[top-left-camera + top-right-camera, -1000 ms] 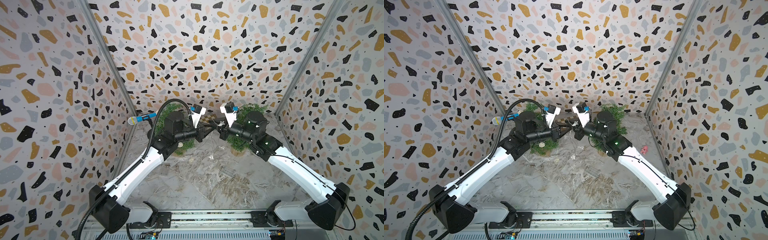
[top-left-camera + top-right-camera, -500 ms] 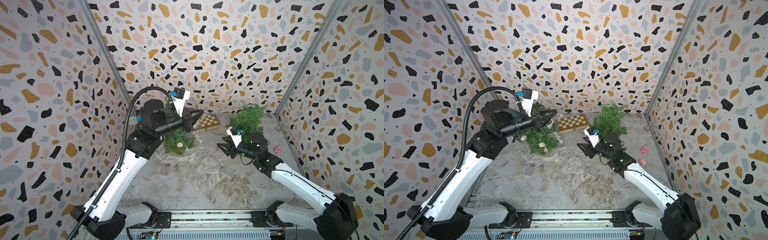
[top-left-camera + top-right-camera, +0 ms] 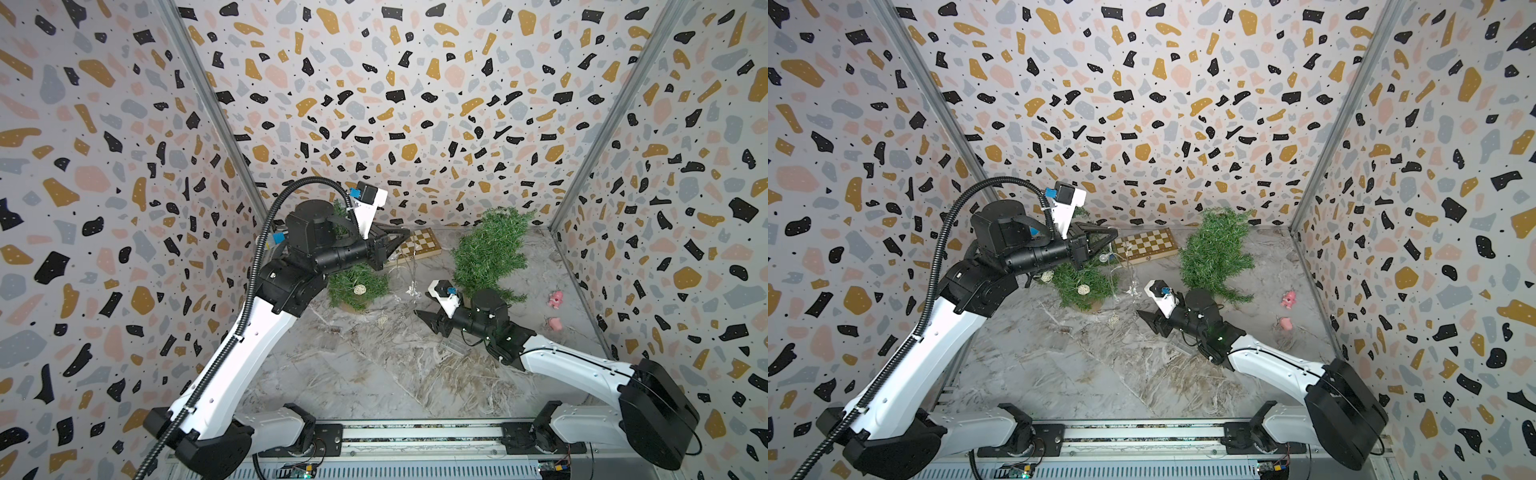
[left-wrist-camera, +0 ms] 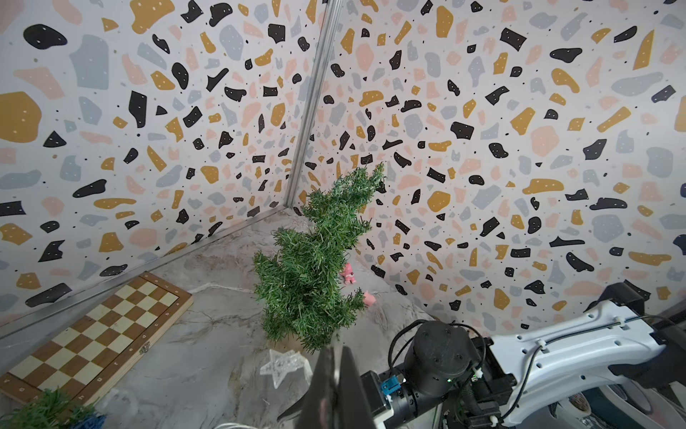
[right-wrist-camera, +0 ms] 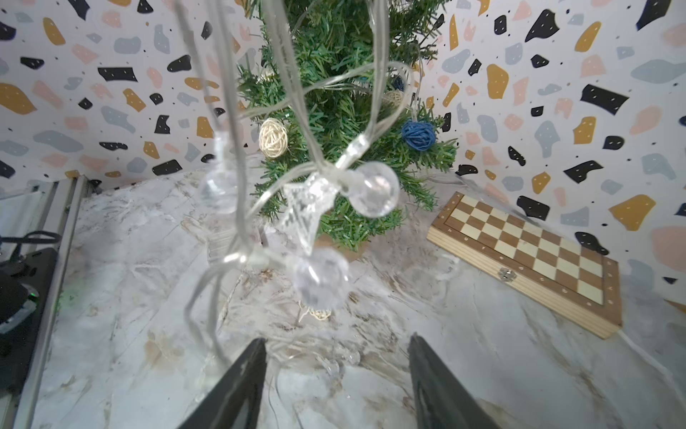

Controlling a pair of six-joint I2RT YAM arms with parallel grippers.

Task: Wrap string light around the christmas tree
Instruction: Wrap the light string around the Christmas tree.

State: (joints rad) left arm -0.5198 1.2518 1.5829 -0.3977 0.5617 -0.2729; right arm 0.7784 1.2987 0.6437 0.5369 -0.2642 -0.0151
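Note:
A small christmas tree [image 3: 357, 282] [image 3: 1084, 282] [image 5: 334, 74] hung with wicker balls stands at the back left, partly under my left arm. The string light [image 3: 411, 276] [image 3: 1133, 286] [image 5: 373, 189] is a clear wire with clear globes and stars. It hangs from my left gripper [image 3: 405, 230] [image 3: 1115, 235] [image 4: 336, 349], which is shut on the wire, high beside the tree. My right gripper [image 3: 419, 314] [image 3: 1141, 316] [image 5: 337, 338] is open and low over the table, facing the dangling lights, with nothing between its fingers. A bare tree [image 3: 490, 249] [image 4: 312, 267] stands at the back right.
A wooden chessboard [image 3: 415, 245] [image 3: 1146, 245] lies against the back wall between the trees. Two small pink toys [image 3: 556, 298] [image 3: 555, 323] sit near the right wall. A loose wicker ball [image 3: 382, 319] lies on the marbled table in front of the decorated tree.
The grippers met at the back a second ago. Since then my right gripper opened and dropped forward to the table; my left arm rose and drew left, the string hanging from it.

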